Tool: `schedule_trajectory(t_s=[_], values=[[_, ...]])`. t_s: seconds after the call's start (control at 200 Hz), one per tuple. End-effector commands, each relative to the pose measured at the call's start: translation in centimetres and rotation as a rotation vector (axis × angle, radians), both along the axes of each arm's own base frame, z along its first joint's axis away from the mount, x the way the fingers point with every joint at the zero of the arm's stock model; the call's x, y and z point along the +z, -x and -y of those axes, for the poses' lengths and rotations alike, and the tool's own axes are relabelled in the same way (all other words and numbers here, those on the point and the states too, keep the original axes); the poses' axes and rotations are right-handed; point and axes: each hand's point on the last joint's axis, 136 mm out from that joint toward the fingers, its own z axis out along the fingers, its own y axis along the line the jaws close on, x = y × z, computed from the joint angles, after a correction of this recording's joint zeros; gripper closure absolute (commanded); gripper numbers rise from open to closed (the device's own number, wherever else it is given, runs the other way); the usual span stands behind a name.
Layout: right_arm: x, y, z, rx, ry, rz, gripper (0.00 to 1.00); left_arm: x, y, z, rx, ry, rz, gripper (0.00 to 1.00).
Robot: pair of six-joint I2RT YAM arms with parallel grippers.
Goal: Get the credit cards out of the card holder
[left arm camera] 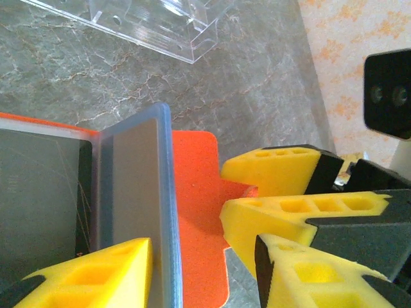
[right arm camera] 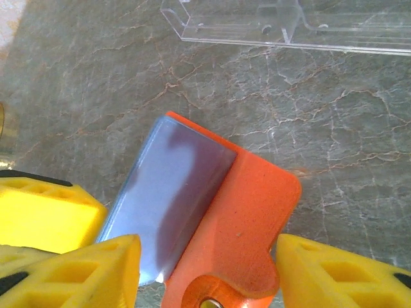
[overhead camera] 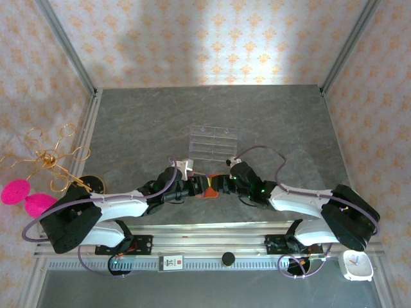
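The card holder (overhead camera: 207, 190), a small orange-red wallet, lies open on the grey table between both arms. Its grey-blue inner flap (left arm camera: 138, 205) stands up on edge, and the orange flap (right arm camera: 250, 212) with the snap tab lies flat beside it. My left gripper (left arm camera: 202, 247) is open and straddles the upright flap; one fingertip (left arm camera: 103, 276) is against its face and the other stands well apart. My right gripper (right arm camera: 207, 247) is open around the orange flap and tab, with small gaps on each side. I cannot make out the credit cards; a dark panel (left arm camera: 38, 192) fills the holder's left half.
A clear acrylic rack (overhead camera: 213, 142) stands just behind the wallet. The right gripper's fingers (left arm camera: 276, 170) crowd in close to my left one. A gold wire ornament (overhead camera: 48, 159) and pink discs (overhead camera: 26, 196) hang off the left side. A small white object (overhead camera: 356, 266) sits front right.
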Motion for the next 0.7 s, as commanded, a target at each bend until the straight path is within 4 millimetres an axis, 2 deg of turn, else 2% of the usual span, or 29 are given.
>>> schedule_trajectory(t_s=[0.0, 0.215, 0.37, 0.47, 0.601, 0.676, 0.696], values=[[1.6, -0.2, -1.4, 0.032, -0.072, 0.019, 0.42, 0.7, 0.1, 0.7, -0.013, 0.063, 0.003, 0.55], [0.7, -0.2, -2.3, 0.057, -0.086, -0.004, 0.41, 1.1, 0.4, 1.2, -0.032, 0.121, -0.002, 0.59], [0.5, 0.1, -2.1, 0.057, -0.101, -0.005, 0.4, 0.8, 0.8, 1.5, -0.048, 0.15, -0.024, 0.61], [-0.5, 0.3, -0.6, 0.005, -0.059, -0.02, 0.39, 1.1, 0.9, 1.8, -0.06, 0.174, -0.022, 0.62], [-1.9, 0.4, 2.9, -0.119, 0.029, -0.034, 0.41, 0.8, 1.0, 2.5, -0.084, 0.174, -0.033, 0.61], [-2.1, 0.6, 4.5, -0.173, 0.057, -0.028, 0.42, 0.4, 1.0, 3.1, -0.102, 0.173, -0.047, 0.63], [-1.4, 0.6, 4.9, -0.187, 0.045, -0.013, 0.43, 0.2, 1.1, 3.3, -0.107, 0.171, -0.052, 0.64]])
